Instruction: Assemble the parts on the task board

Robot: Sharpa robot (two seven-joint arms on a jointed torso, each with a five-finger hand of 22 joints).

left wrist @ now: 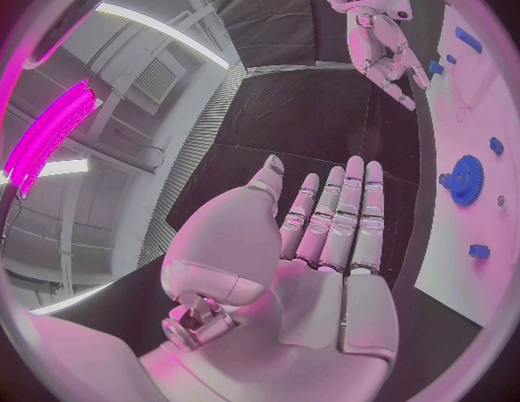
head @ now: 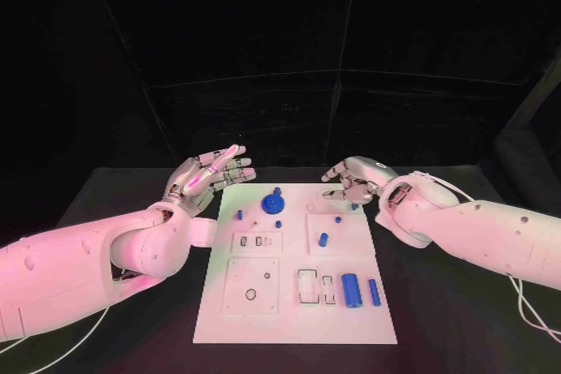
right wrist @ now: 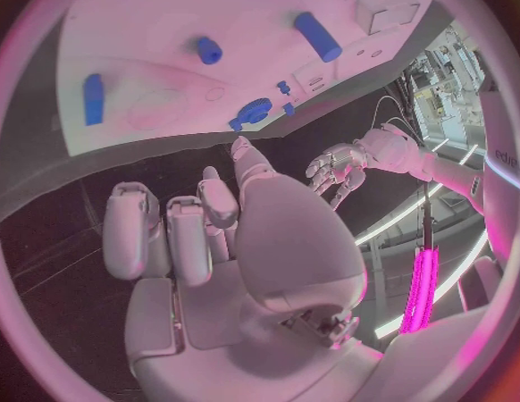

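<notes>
The white task board (head: 293, 309) lies in the middle of the black table. A blue gear (head: 272, 204) stands near its far edge, with small blue pegs (head: 240, 215) beside it. A short blue cylinder (head: 323, 240) sits mid-board, and two longer blue cylinders (head: 349, 289) lie near the front right. My left hand (head: 214, 175) hovers over the far left corner, fingers stretched and apart (left wrist: 327, 241), holding nothing. My right hand (head: 354, 179) hangs over the far right corner, fingers loosely bent and apart (right wrist: 215, 250), also empty. The gear (left wrist: 465, 179) lies ahead of the left palm.
Square recessed plates (head: 251, 285) and slots (head: 307, 285) mark the board's front half. Black table (head: 129, 195) surrounds the board on every side. My two white forearms flank the board's long edges.
</notes>
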